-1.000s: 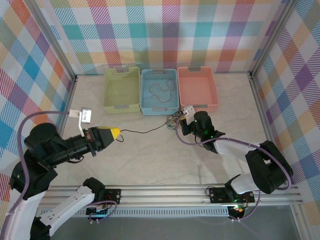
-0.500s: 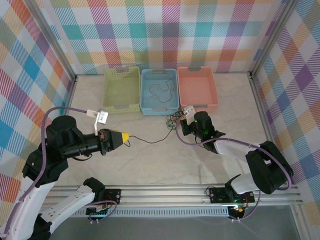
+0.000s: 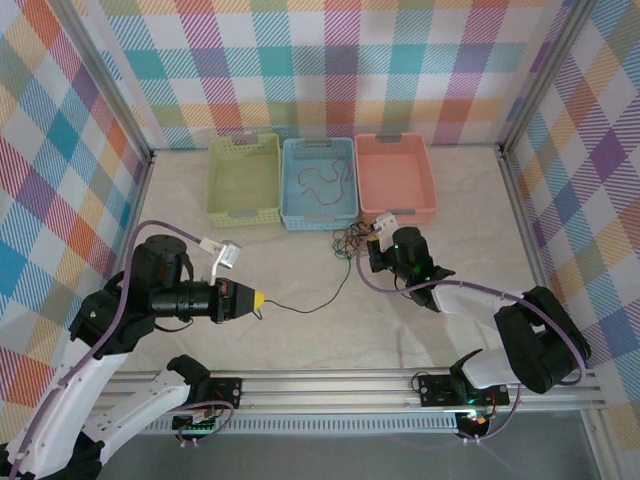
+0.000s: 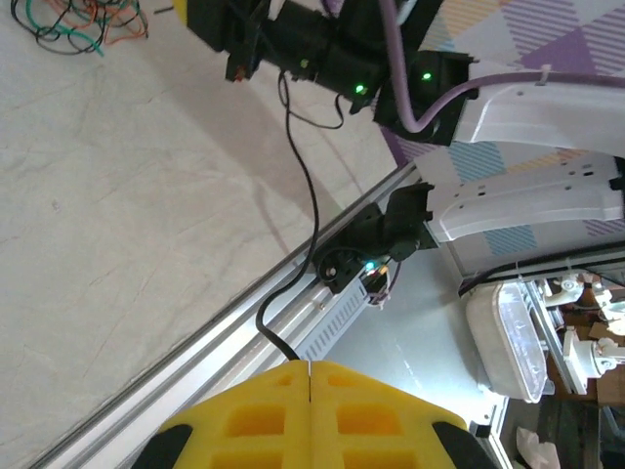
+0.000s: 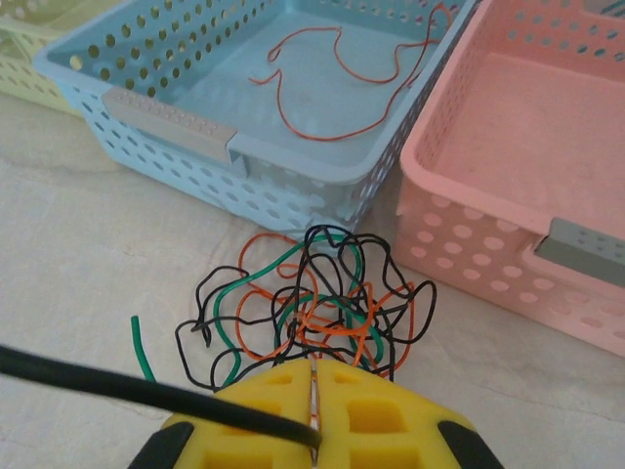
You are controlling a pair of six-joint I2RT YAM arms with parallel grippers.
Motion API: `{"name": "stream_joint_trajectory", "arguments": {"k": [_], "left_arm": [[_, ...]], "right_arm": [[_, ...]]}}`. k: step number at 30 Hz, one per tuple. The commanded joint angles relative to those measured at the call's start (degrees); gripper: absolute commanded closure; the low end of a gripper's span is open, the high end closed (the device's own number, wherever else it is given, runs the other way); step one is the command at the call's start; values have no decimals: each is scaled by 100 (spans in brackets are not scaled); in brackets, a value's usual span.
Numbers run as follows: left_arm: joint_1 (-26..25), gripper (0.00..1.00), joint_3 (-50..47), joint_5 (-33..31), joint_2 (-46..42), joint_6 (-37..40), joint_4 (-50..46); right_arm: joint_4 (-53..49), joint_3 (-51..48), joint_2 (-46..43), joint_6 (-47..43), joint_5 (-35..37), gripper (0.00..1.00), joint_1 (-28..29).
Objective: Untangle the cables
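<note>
While both pincers pinch the black cable (image 5: 98, 382) | tangle (image 5: 312, 303) at right pincer (image 5: 314, 379) | well apart from left pincer (image 4: 310, 379)

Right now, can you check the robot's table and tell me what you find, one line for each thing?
Surface: pale table, flat, no spills seen.
Job's things: tangle of black, orange and green wires lies in front of the blue basket; one orange wire lies inside it; black wire runs between the arms. Green basket and pink basket look empty.
Clutter: nothing seen.
Fingers: left fingers shut on the black wire; right fingers shut on its other end, beside the tangle.
Cables: purple arm cables loop along both arms.
Surroundings: checked walls; metal rail at the near edge.
</note>
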Motion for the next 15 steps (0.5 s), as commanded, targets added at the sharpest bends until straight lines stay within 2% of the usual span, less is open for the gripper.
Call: {"name": "stream_joint_trajectory", "arguments": {"k": [1, 5, 15], "left_arm": [[-29, 100, -120, -30, 204, 248, -238], [-30, 100, -168, -434, 380, 389, -505], [-31, 100, -327, -2315, 716, 415, -450]], "right_arm": [[322, -125, -247, 163, 151, 100, -51], [318, -159, -303, 290, 243, 100, -124], [277, -139, -370, 341, 69, 100, -159]]}}
